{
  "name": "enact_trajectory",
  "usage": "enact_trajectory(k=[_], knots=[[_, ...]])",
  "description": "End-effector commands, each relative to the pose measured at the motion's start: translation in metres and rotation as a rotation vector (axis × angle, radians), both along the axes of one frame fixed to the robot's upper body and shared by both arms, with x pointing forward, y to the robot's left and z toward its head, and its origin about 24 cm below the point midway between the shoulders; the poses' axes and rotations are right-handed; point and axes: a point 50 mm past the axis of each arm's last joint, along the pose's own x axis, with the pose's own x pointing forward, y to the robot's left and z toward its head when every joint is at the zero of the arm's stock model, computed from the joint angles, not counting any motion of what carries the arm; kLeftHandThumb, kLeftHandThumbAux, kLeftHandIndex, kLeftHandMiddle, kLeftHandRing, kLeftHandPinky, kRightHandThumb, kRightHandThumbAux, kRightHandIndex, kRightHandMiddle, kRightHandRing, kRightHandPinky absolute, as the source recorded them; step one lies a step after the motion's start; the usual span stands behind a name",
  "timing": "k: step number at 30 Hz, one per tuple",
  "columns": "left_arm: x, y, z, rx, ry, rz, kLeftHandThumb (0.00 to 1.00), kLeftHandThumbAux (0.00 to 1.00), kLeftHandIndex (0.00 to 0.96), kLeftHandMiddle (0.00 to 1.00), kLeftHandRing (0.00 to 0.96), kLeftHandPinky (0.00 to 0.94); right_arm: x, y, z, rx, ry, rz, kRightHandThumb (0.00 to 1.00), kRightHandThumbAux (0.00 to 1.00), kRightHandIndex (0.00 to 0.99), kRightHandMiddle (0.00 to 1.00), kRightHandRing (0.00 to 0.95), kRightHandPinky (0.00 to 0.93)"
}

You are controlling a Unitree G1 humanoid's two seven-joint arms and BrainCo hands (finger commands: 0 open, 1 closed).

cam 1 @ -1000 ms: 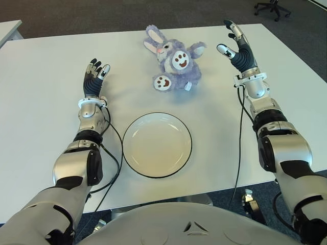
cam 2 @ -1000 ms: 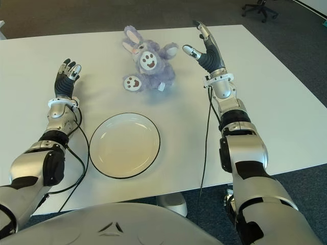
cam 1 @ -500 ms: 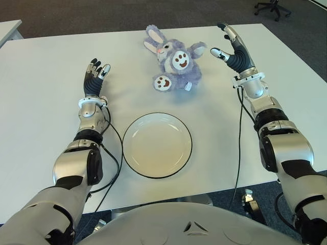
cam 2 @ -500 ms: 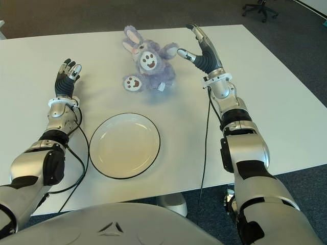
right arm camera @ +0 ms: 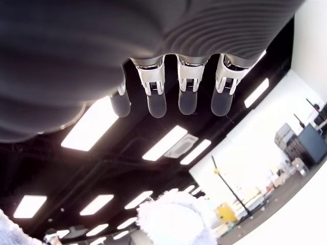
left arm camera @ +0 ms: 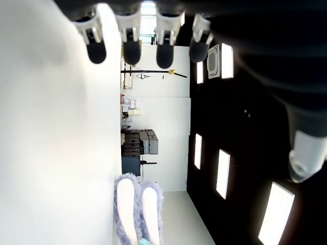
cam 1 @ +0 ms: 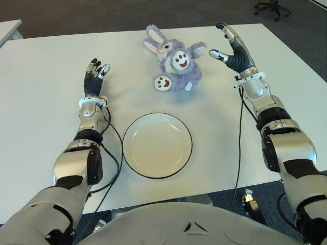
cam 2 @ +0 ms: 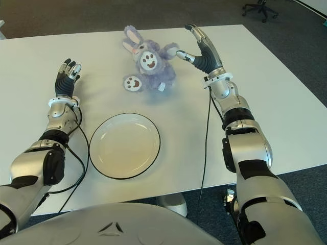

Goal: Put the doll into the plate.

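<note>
1. Spanning nearly the whole eye view, white worktop (cam 1: 41, 92) carries everything; far edge runs just behind the doll, near edge below the plate, wide bare room on both sides.
2. Right arm stretched forward, right hand (cam 1: 232, 48) raised just right of the doll, palm toward it, fingers (right arm camera: 187, 97) spread apart, thumb pointing at the doll's raised arm, holding nothing, small gap to the doll.
3. Left hand (cam 1: 95, 76) held upright at the left, well apart from doll and plate, fingers (left arm camera: 130, 51) extended, empty.
4. Plate (cam 1: 134, 130) empty, round, dark rim, between the two forearms near the front edge.
5. Doll (cam 1: 173, 64), purple rabbit, lies on its back behind the plate, clear strip of worktop between them.
</note>
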Motion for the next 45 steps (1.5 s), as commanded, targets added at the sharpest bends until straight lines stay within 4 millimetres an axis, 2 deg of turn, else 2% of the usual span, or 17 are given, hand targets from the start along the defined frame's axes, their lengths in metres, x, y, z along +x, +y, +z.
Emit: enact_trajectory(k=[1,22,30,36,45], knots=[[-0.034,-0.015,-0.058,-0.071,0.252,0.002,0.000,0.501,0.000,0.093,0.037,0.000,0.001,0.003,0.001,-0.029,-0.001,0.011,0.146,0.215,0.000,0.000,0.000,0.000],[-0.032,-0.016,-0.057,-0.074,0.259,0.004,0.000,0.484,0.000,0.082,0.033,0.000,-0.001,0.006,-0.003,-0.118,0.024,0.059,0.164,0.202,0.000,0.000,0.000,0.000],[-0.032,-0.016,-0.057,-0.070,0.258,0.005,0.000,0.471,0.000,0.088,0.037,0.000,-0.003,0.009,-0.004,-0.123,0.029,0.087,0.186,0.194,0.000,0.000,0.000,0.000],[-0.033,-0.016,-0.057,-0.066,0.257,0.005,0.000,0.467,0.000,0.086,0.033,0.000,-0.006,0.015,-0.005,-0.108,0.035,0.143,0.240,0.211,0.000,0.000,0.000,0.000],[-0.033,-0.016,-0.058,-0.071,0.255,0.005,0.000,0.468,0.000,0.095,0.044,0.000,-0.006,0.016,-0.006,-0.147,0.061,0.160,0.253,0.186,0.000,0.000,0.000,0.000]])
